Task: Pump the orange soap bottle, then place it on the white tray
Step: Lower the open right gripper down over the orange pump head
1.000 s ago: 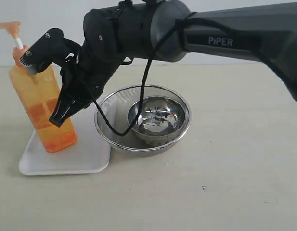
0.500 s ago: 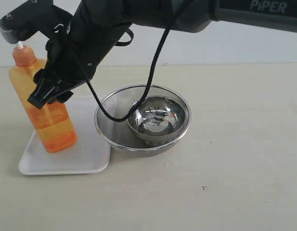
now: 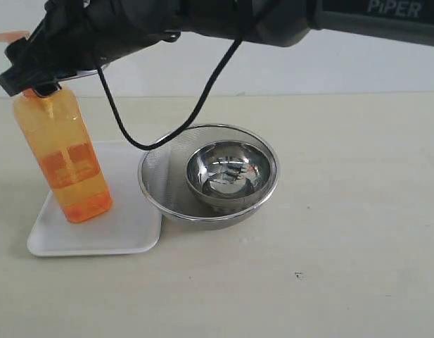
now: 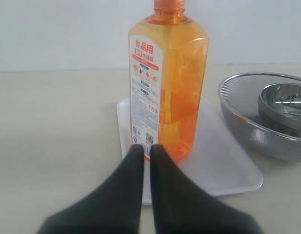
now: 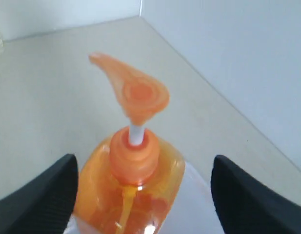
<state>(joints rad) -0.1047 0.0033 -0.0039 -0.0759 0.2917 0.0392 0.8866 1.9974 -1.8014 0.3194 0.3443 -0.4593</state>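
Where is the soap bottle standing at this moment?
In the exterior view, the bottle stands upright at the left, on the tray, with the mesh bowl as its nearest neighbour on the right.

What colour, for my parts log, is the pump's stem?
The stem is white, below the orange pump head; clearest in the right wrist view.

Exterior view: my right gripper (image 3: pixel 30 76) covers the neck and stem of the tall translucent orange plastic soap bottle (image 3: pixel 67 165). The left edge crops its pump head (image 3: pixel 7 36).

Left wrist view: the top edge cuts off the pump, the right edge crops the round steel mesh bowl (image 4: pixel 248 122), and the label print (image 4: pixel 145 87) is too small to read.

Right wrist view: the bottom edge cuts my blurred fingers (image 5: pixel 57 190) and the bottle's lower body.
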